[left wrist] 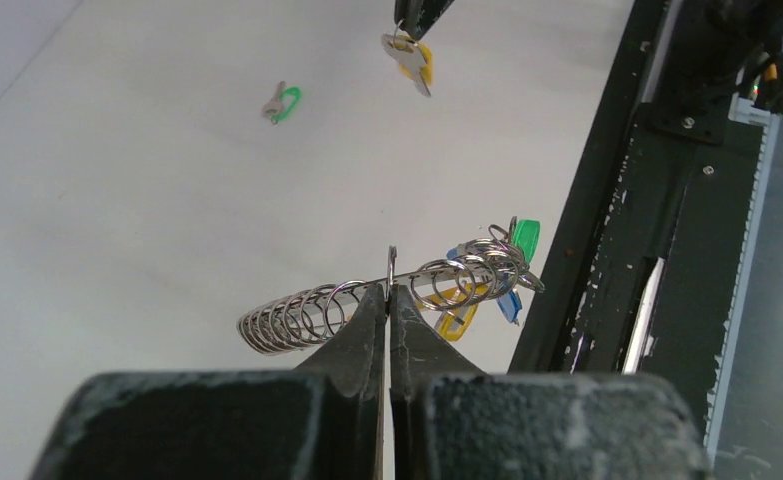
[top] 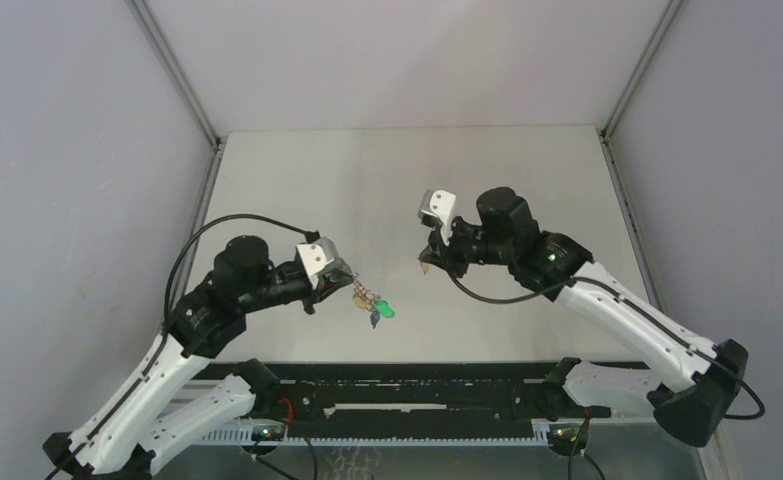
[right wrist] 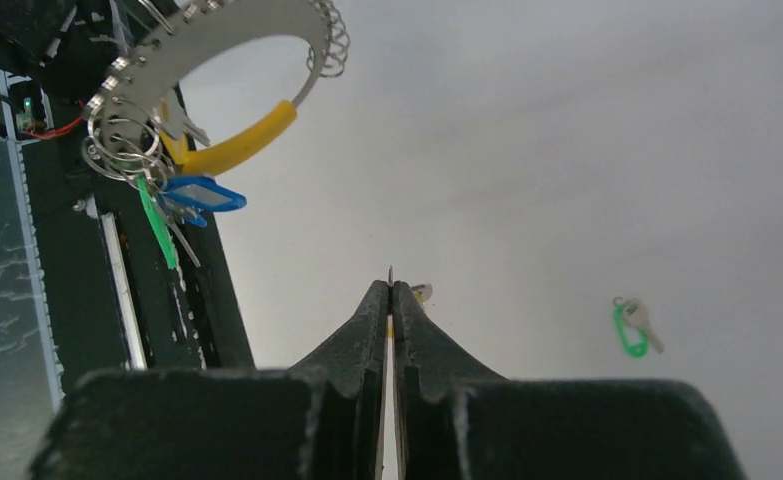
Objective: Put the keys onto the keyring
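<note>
My left gripper (top: 345, 275) is shut on the keyring (left wrist: 297, 318), pinching its silvery band between the wire rings and holding it above the table. The ring's yellow part (right wrist: 237, 145) hangs below, with a green key (left wrist: 524, 238) and a blue key (left wrist: 508, 306) threaded on at one end. My right gripper (top: 427, 262) is shut on a key with an orange-tan head (left wrist: 414, 62), held in the air a short way right of the keyring and apart from it. Another green key (right wrist: 630, 328) lies loose on the table; it also shows in the left wrist view (left wrist: 284, 102).
A black rail (top: 407, 385) with cables runs along the near table edge, just below the hanging keys. Grey walls enclose the white table (top: 407, 180) on three sides.
</note>
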Robot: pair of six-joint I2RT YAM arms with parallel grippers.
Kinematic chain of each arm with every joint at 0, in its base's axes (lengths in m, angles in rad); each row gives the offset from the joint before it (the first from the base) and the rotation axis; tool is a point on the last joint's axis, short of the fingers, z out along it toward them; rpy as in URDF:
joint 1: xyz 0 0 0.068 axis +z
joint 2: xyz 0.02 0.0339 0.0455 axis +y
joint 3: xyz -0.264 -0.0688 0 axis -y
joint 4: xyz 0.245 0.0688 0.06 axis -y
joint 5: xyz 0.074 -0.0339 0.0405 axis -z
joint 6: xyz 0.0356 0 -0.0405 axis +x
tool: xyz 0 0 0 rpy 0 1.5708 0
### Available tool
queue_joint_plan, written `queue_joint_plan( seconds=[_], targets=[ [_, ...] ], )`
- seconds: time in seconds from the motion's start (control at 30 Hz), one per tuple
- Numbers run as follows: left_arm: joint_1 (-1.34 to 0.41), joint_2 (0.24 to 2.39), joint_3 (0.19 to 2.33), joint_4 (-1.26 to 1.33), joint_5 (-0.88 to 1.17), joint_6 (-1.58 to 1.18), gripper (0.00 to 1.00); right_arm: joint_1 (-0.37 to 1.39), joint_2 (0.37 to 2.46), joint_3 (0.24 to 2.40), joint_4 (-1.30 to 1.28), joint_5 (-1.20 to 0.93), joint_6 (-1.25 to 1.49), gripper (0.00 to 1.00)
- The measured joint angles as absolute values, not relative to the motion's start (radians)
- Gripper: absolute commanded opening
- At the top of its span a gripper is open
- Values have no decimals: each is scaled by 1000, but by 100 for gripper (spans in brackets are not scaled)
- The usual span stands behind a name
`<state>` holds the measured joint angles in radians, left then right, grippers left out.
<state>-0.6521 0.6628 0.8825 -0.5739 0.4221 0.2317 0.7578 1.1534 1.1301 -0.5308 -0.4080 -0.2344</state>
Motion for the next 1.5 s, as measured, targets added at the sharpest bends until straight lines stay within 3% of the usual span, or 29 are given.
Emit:
queue_joint_plan(
  seconds=[0.43,1.03,1.5],
  targets=[
    [-772,875,1053,-600,395,363,0,842,915,964,-335,-406,-381,0],
    [-785,797,950,-586,403,403,0,976,982,862,-85,-416,-482,0],
    [-786,785,929,-548,422,404,0,1031,1040,863,-73,-391,-552,0]
  ],
)
